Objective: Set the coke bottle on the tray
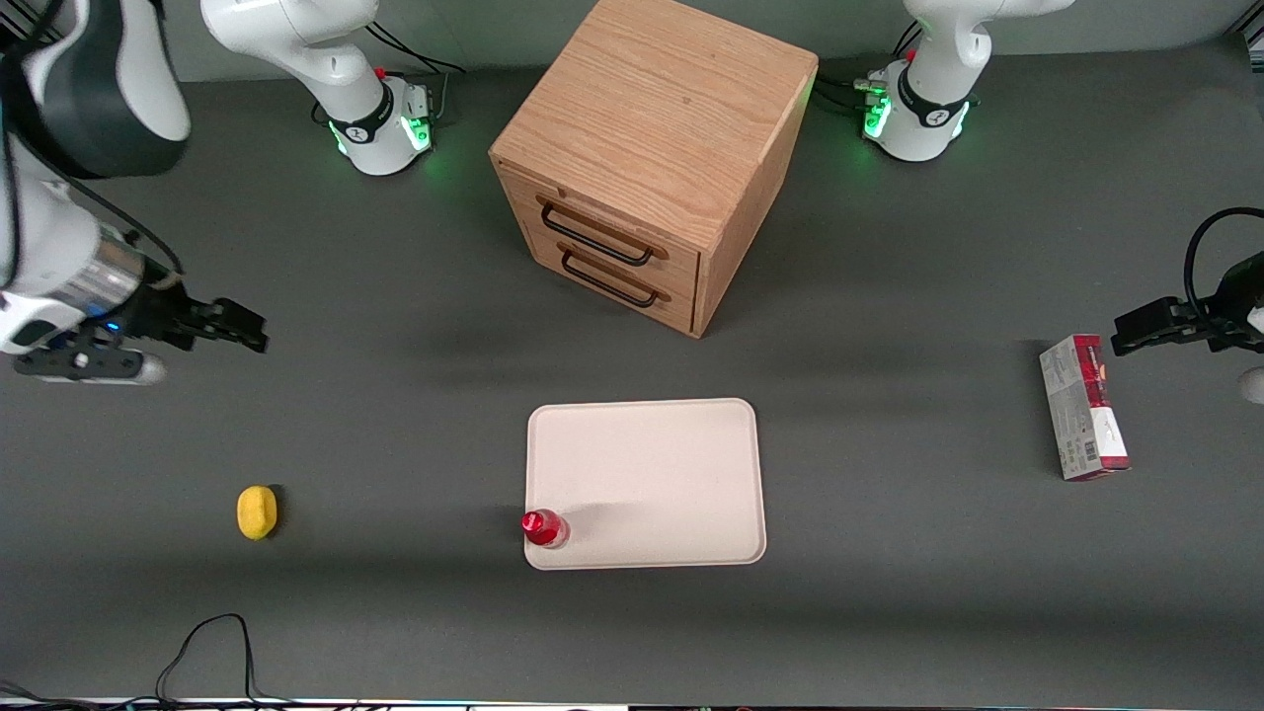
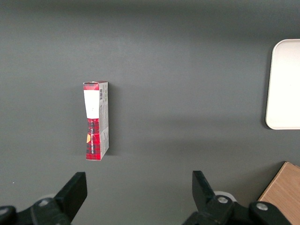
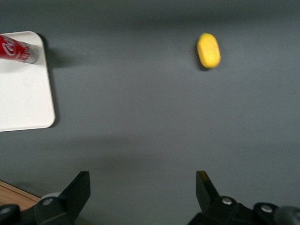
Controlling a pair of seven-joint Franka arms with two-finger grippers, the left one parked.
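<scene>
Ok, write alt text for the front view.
A small red coke bottle stands upright on a corner of the cream tray, nearest the camera. The open pincer hovers apart, toward the working arm's end, above a yellow lemon; a wooden cabinet stands farther back.

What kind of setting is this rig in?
Likely a lab manipulation bench: grey mat table, wooden two-drawer cabinet, small red coke bottle on cream-white tray. Open gripper hovers toward the working arm's end.
</scene>
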